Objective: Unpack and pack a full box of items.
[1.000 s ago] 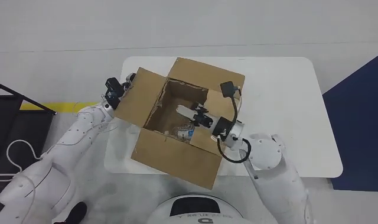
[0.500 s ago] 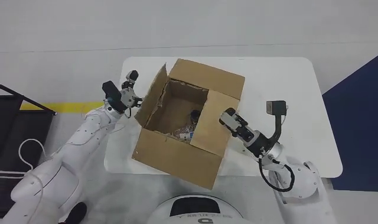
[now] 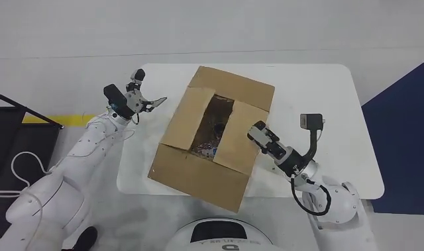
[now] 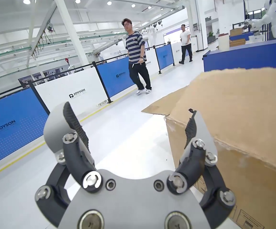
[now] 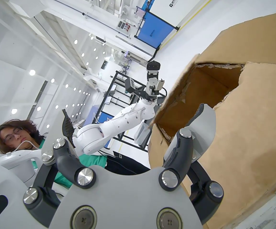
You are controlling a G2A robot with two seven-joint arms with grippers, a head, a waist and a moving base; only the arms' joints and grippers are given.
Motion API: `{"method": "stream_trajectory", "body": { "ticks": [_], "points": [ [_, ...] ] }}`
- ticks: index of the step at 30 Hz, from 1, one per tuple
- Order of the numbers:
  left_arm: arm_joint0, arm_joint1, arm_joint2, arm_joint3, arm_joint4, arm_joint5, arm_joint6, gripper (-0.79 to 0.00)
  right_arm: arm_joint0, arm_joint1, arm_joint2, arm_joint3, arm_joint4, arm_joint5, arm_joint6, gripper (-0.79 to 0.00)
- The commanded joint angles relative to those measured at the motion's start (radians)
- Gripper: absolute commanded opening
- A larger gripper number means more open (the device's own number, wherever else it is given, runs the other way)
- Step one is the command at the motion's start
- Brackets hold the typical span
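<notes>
Cardboard box (image 3: 199, 168) sits on white table (image 3: 318, 99), flaps (image 3: 189, 118) half shut. I see left gripper (image 3: 150, 91) wide open, empty, beside it; right gripper (image 3: 258, 132) same, by other side. Box print (image 4: 247, 218) too small to read.

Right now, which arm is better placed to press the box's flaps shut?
Probably the right: the right gripper is open beside a flap of the box, while the left gripper, also open, is clear of the cardboard.
</notes>
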Motion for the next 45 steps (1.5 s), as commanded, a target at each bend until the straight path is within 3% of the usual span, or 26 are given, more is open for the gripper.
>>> {"method": "stream_trajectory", "body": {
  "ticks": [1, 14, 16, 20, 23, 30, 35, 41, 45],
  "points": [
    [0.000, 0.000, 0.000, 0.000, 0.000, 0.000, 0.000, 0.000, 0.000, 0.000, 0.000, 0.000, 0.000, 0.000, 0.000, 0.000],
    [0.000, 0.000, 0.000, 0.000, 0.000, 0.000, 0.000, 0.000, 0.002, -0.001, 0.003, 0.004, 0.005, 0.005, -0.012, 0.000],
    [0.000, 0.000, 0.000, 0.000, 0.000, 0.000, 0.000, 0.000, 0.034, -0.004, 0.020, 0.036, 0.058, 0.032, -0.089, 0.000],
    [0.033, 0.008, 0.000, -0.085, 0.039, 0.011, -0.018, 0.000, 0.158, -0.006, 0.094, 0.206, 0.312, 0.048, -0.148, 0.000],
    [0.050, 0.021, -0.013, -0.112, 0.053, -0.010, -0.031, 0.000, 0.222, -0.005, 0.126, 0.307, 0.364, 0.062, -0.177, 0.000],
    [0.082, 0.061, -0.053, -0.193, 0.064, -0.056, -0.056, 0.000, 0.359, -0.005, 0.075, 0.496, 0.140, 0.252, -0.330, 0.000],
    [0.097, 0.094, -0.089, -0.228, 0.095, -0.059, -0.061, 0.000, 0.445, -0.009, 0.013, 0.600, 0.139, 0.309, -0.289, 0.000],
    [0.124, 0.115, -0.127, -0.262, 0.127, -0.031, -0.114, 0.000, 0.501, -0.014, -0.015, 0.665, 0.253, 0.256, -0.214, 0.000],
    [0.143, 0.120, -0.146, -0.286, 0.129, -0.022, -0.141, 0.000, 0.482, -0.014, -0.015, 0.626, 0.339, 0.190, -0.156, 0.000]
  ]
}}
